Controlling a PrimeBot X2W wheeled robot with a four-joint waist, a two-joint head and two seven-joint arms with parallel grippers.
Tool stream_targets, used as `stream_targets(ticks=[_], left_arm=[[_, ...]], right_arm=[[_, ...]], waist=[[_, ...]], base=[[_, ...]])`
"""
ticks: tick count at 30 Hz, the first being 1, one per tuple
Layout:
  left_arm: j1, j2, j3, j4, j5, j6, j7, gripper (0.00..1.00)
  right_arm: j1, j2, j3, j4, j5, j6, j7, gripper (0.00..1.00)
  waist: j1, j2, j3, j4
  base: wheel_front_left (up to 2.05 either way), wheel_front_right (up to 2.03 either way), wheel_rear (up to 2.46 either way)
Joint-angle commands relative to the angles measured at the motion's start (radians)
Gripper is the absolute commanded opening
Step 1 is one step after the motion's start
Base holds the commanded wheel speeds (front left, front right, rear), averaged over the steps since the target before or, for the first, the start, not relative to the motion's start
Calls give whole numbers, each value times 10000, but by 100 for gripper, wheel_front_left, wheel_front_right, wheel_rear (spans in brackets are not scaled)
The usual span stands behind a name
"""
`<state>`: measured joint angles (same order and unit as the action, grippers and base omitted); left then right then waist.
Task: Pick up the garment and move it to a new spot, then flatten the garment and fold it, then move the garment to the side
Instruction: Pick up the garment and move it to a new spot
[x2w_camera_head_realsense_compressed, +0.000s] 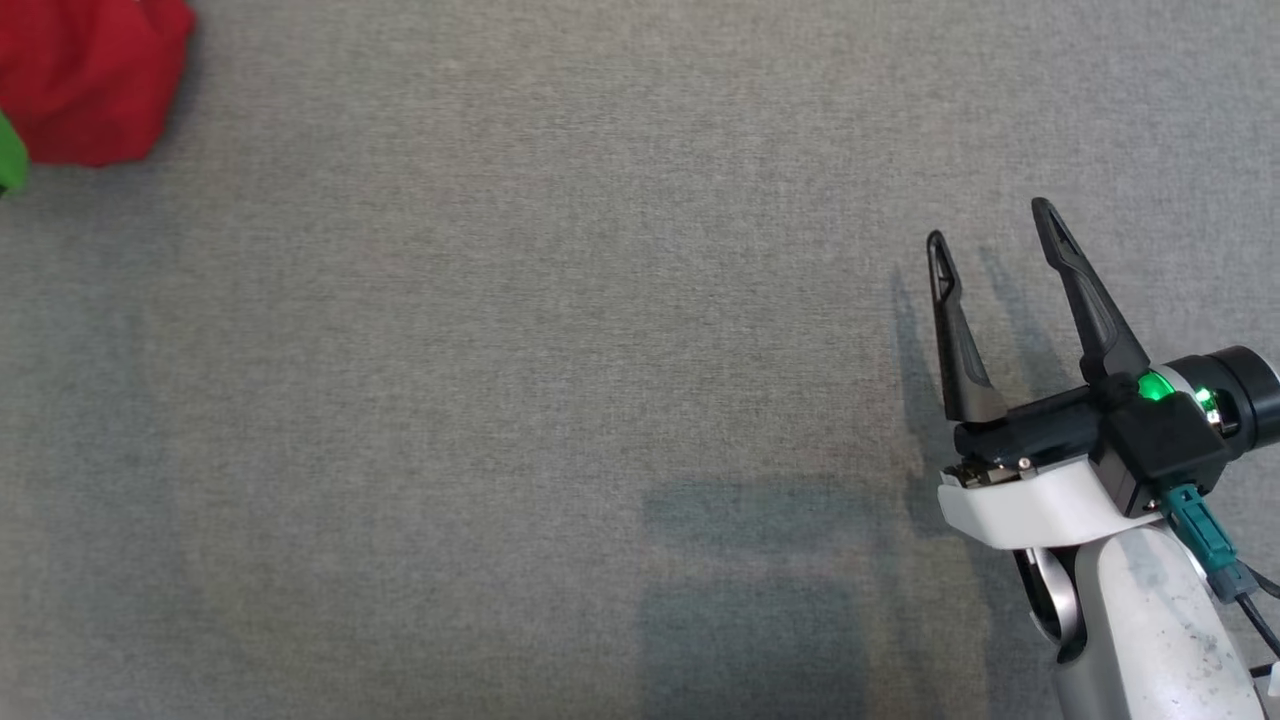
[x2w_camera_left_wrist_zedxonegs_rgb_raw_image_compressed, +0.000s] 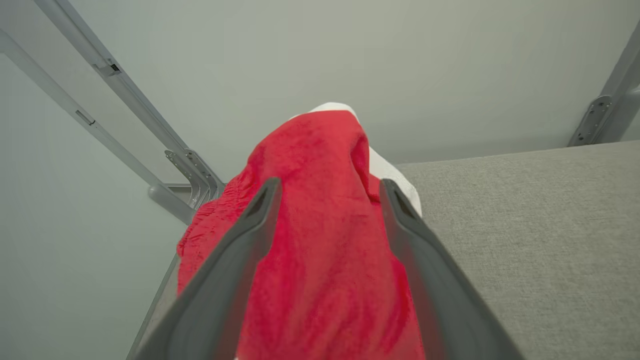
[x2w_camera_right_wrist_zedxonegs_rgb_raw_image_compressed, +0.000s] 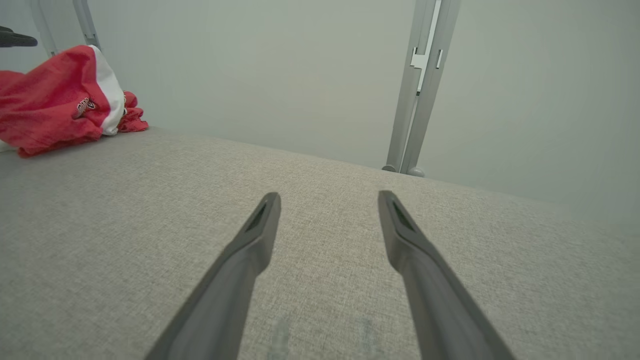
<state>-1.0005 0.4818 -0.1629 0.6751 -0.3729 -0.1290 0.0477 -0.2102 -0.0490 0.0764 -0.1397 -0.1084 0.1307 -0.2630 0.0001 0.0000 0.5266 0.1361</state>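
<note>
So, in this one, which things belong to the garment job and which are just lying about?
Belongs to the job: red and white garment, bunched at the table's far left; left gripper, open, pointed at it; right gripper, open over the bare grey table.
Just there: metal frame posts behind the table; pale wall.

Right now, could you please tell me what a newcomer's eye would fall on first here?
A crumpled red garment with a white patch lies at the far left corner of the grey table. The open left claw points at it, while the open right claw hovers over bare table, lower right.
</note>
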Motion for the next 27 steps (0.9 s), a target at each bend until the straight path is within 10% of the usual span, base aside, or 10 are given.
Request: stream_targets(ticks=[1,10,12,13,27], left_arm=[[-242,186,21,252,-92,-11,141,100],[-726,782,255,1653,-73,422,17,100],[-791,801,248,1799,-123,378,-92,4],[-810,801,217,1838,-120,346,-146,0],[-1077,944,-703,1213,45,38,-758,0]], right_arm=[[-161,-25,-27,-124,64,1,-30,100],[-255,-22,-163,-333,180,1,-28,100],[-279,-24,-168,-300,226,1,-28,100],[-282,-24,-162,-278,256,1,-30,100],[-116,-25,-101,292,799,1,-30,100]], waist=[[-1,0,953,-908],[-1,0,1298,-1178],[-1,0,1254,-1173],[-1,0,1218,-1162],[-1,0,-748,-1156]], base=[[0,0,0],[0,0,0],[0,0,0],[0,0,0],[0,0,0]])
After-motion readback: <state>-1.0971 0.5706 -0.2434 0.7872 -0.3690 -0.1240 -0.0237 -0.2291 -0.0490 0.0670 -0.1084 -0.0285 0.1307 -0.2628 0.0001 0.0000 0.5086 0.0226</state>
